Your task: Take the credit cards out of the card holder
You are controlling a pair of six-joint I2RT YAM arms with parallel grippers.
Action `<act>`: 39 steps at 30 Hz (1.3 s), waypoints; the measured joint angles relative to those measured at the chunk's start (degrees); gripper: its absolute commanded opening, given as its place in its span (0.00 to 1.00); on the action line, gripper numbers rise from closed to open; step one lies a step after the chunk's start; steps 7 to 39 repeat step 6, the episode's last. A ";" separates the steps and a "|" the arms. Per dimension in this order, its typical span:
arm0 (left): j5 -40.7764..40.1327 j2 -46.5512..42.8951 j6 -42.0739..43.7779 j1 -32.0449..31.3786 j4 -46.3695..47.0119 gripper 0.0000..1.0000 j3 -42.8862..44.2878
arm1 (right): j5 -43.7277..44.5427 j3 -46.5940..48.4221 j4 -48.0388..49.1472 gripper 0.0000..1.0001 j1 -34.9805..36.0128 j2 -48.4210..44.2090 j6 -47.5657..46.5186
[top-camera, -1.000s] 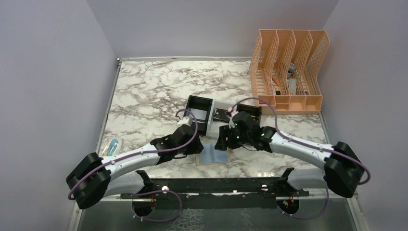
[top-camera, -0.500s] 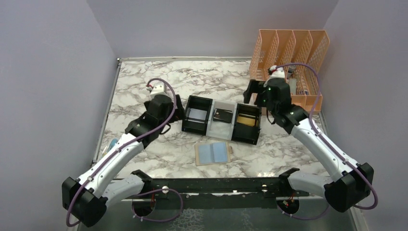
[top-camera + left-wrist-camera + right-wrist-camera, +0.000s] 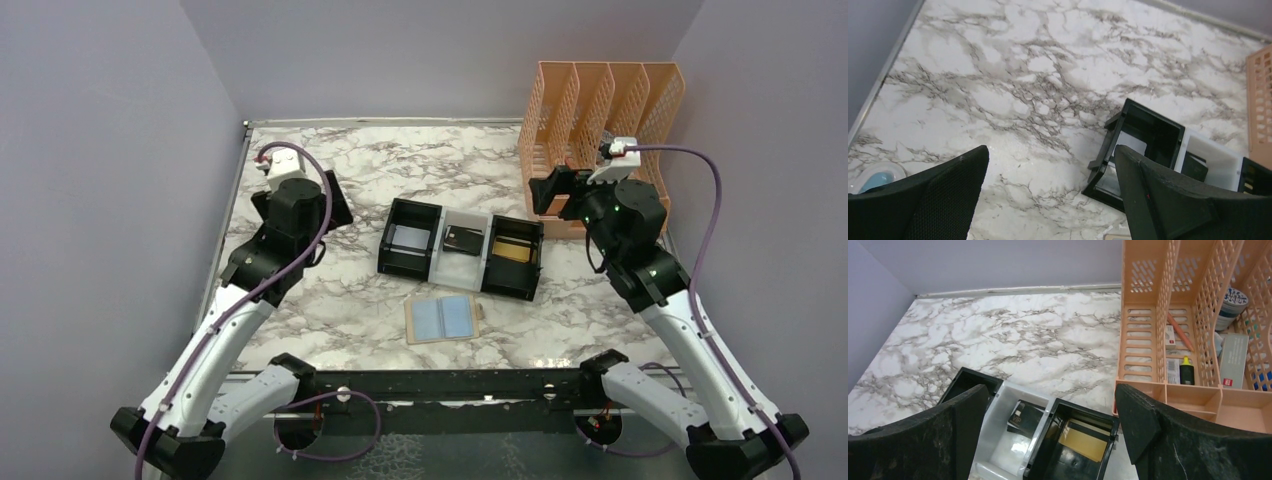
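The tan card holder (image 3: 443,319) lies open and flat on the marble, its bluish pockets facing up, with neither gripper near it. Three small bins stand just behind it. A silvery blue-grey credit card (image 3: 407,238) lies in the left black bin (image 3: 388,262). A dark grey card (image 3: 1023,420) lies in the white bin (image 3: 1013,390), and a gold card (image 3: 1088,440) in the right black bin (image 3: 1083,407). My left gripper (image 3: 335,208) hangs open and empty, high above the table left of the bins. My right gripper (image 3: 548,190) is open and empty, high up by the organizer.
A peach mesh file organizer (image 3: 600,150) holding pens and small items stands at the back right, close beside my right wrist. A small clear and blue object (image 3: 232,303) lies at the table's left edge. Purple walls close in the back and both sides.
Both arms have risen and swung outward, away from the card holder and bins, the left to the left and the right toward the organizer. Both grippers have opened wide.
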 measured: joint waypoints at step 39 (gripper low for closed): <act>-4.24 -3.21 0.83 0.00 -0.39 0.99 4.17 | -1.31 0.02 0.42 1.00 0.00 0.83 -1.16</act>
